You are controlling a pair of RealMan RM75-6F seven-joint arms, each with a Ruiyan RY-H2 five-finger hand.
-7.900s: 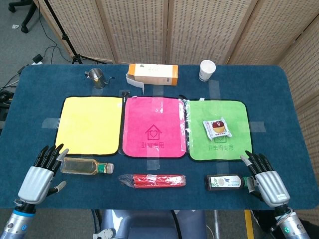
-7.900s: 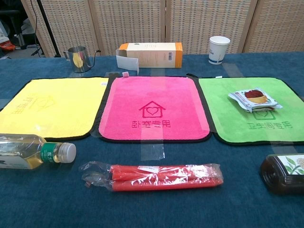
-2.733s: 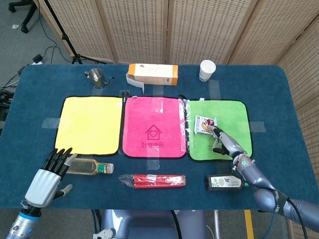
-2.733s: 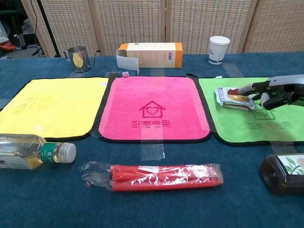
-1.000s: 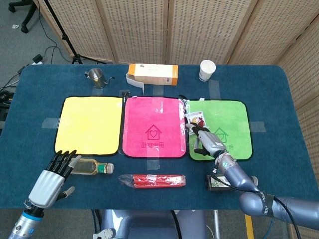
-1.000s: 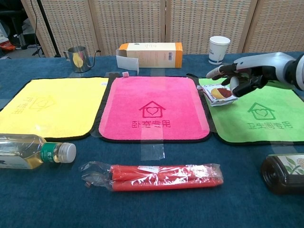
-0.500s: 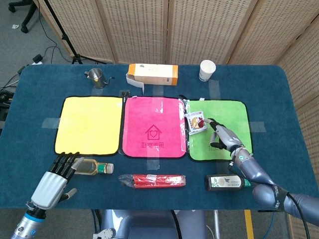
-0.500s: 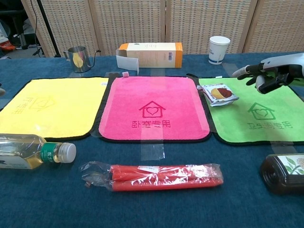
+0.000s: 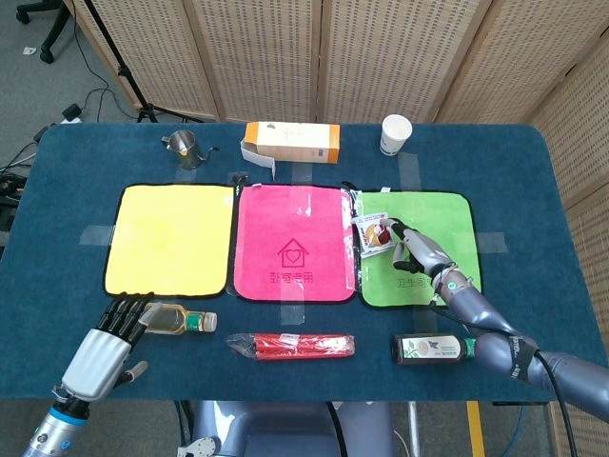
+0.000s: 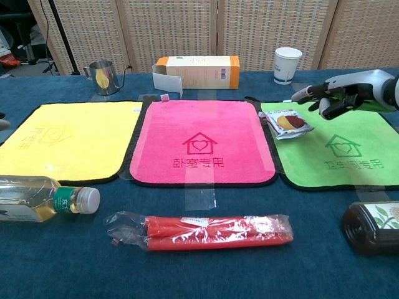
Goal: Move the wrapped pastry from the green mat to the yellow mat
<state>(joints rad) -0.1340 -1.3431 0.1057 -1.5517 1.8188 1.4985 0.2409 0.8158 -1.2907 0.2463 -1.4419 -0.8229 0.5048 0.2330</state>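
Resting on the left edge of the green mat [image 9: 423,249], beside the pink mat [image 9: 294,243], the wrapped pastry [image 9: 373,234] had not yet reached the yellow mat [image 9: 168,238], which lay well apart on the far side of the pink one. The right robot hand [image 10: 340,94] hovered just beside the pastry with fingers spread and nothing in them; in the chest view it sat above and to the right of the wrapper, apart from it. The left robot hand [image 9: 103,348] hovered over the near left corner of the worktop [image 9: 86,152], released, its fingertips [image 9: 133,309] close to a clear bottle [image 9: 174,320] lying on its side.

Judged risks from this state:
- The wrapper looked thin and slick, lying flat on cloth. A grasp from above could slide it further left instead of lifting it, or pinch only the foil edge and drop it mid-carry.
- The pastry sat right at the mat seam; a push could bunch the mat edge or the clear tape there.
- The right arm had to cross the whole pink mat to reach yellow; a long reach risked a low sweep dragging the pastry short.
- A handover to the left robot hand risked knocking the clear bottle, which could roll.
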